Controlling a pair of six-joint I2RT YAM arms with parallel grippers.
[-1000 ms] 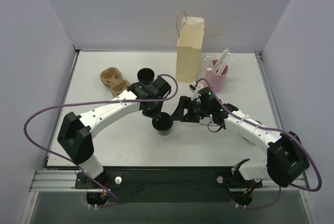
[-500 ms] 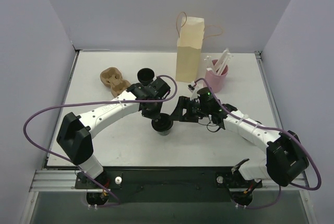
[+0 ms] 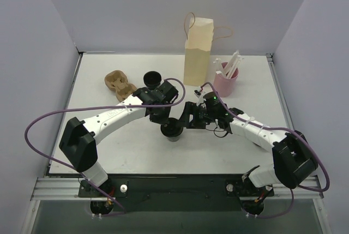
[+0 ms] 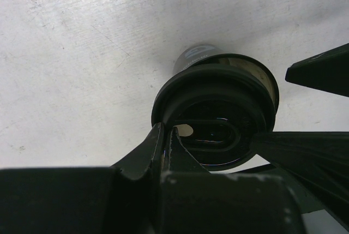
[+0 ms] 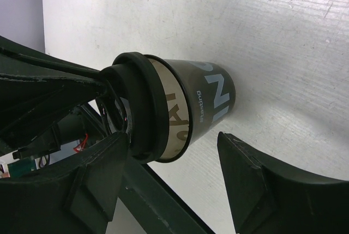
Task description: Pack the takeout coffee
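Where the white surface (image 3: 109,152) meets the room, plain pale walls (image 3: 43,27) close its left, far and right edges, and the near edge carries a dark rail (image 3: 180,182) with both arm bases. Along the far part stand a paper bag (image 3: 197,54), upright at centre, a pink pot (image 3: 225,84) of sticks just to its right, and on the left a brown carrier (image 3: 119,83) with an open black cup (image 3: 152,77) beside it.

The coffee cup (image 3: 172,130) stands upright at mid-surface, lid (image 4: 218,108) on, well apart from every edge and from the far things. The left end effector (image 3: 167,120) is closed tight, holding nothing, its fingertips (image 4: 166,133) down on the lid's top. The right end effector (image 3: 182,120) is spread wide, reaching in from the right, one finger (image 5: 98,174) against the lid's rim and the other standing off the cup's wall.

Bare surface lies on the near left, the near right and in front of the cup. Both arms crowd the centre, and purple cables (image 3: 32,136) loop out beyond the left and right sides.
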